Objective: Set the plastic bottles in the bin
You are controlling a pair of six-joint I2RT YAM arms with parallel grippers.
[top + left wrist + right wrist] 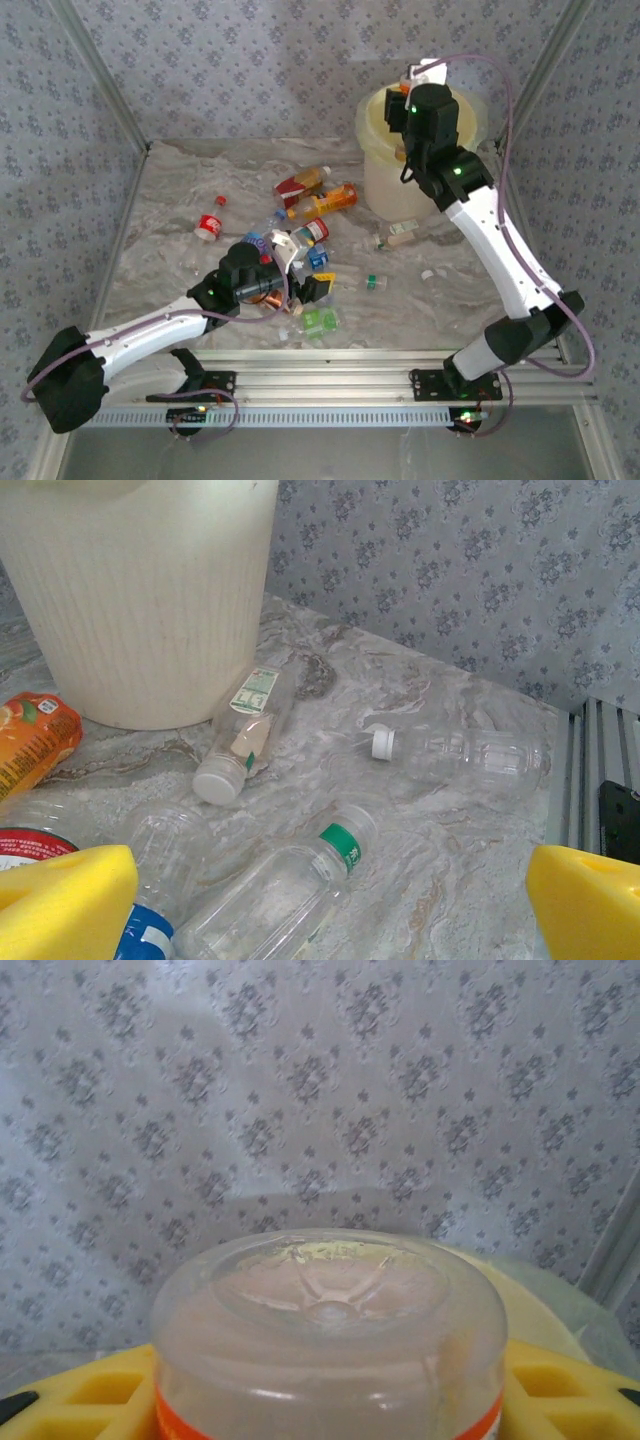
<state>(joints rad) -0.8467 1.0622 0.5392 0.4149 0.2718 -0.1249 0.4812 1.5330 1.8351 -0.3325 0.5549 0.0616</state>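
- Clamped between the yellow pads (590,1410) of the right claw (330,1400), a clear bottle (330,1310) with an orange label band points its base at the wrist camera. The jaws are closed on its body and hold it firmly.
- Seen from above, the right claw (420,82) hangs over the mouth of the bin (385,175), so the bin sits directly beneath the claw and its load.
- The step in hand appears to be the drop. To do it well, check that the whole bottle is inside the rim line rather than above the near wall, then open the jaws fully in one move so the bottle falls free and does not catch on a pad.
- A crushed bottle may bounce, so a release near the middle of the opening looks safer than one near the edge.
- Over at the pile, the left claw (325,905) hovers low with its jaws spread wide and nothing between them.
- A clear bottle (300,880) with a green band lies just ahead of that claw, between its pads and slanted across the gap.
- Farther ahead and to its left stands the bin wall (140,600), with a white-capped bottle (240,740) lying close to its foot.
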